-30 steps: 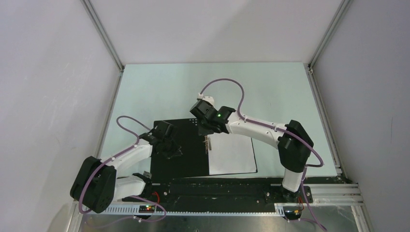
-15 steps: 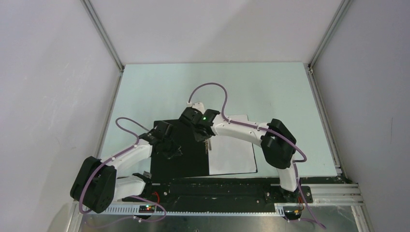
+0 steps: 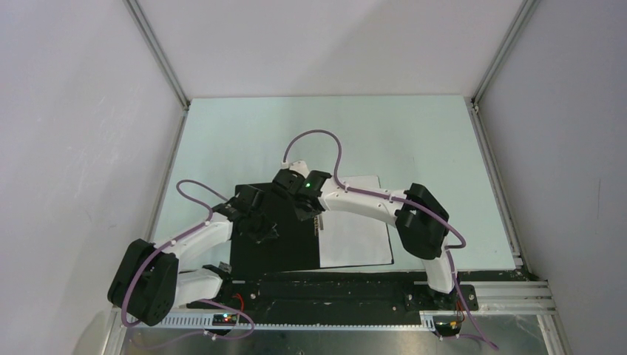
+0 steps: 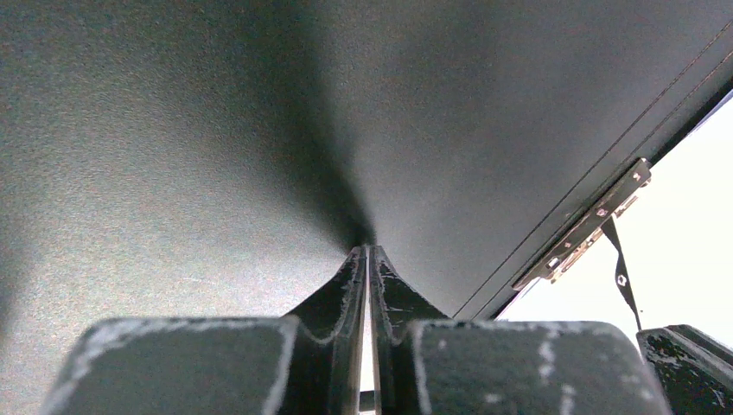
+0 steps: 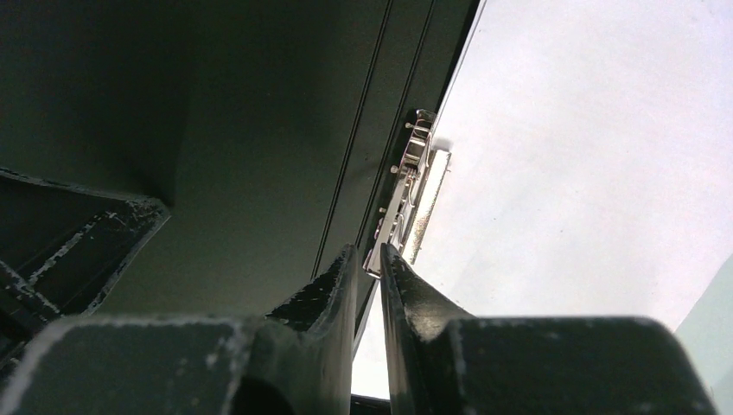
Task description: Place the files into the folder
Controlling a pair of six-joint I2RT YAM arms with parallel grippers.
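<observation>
The folder lies open near the table's front, black inside up. The white files lie on its right half, beside the metal spine clip. My left gripper is shut, its tips pressed down on the black left cover; in the left wrist view the clip and the files show to the right. My right gripper is slightly open over the spine, its tips just at the near end of the clip, with the files to the right.
The pale green table stretches behind and to the right of the folder. Grey walls with metal frame posts close in the sides and back. A black rail runs along the front edge. The left gripper's fingers show in the right wrist view.
My right arm has swung left and slightly forward, from the spine's far end to over the spine and left cover. The left gripper has stayed pressed on the cover.
</observation>
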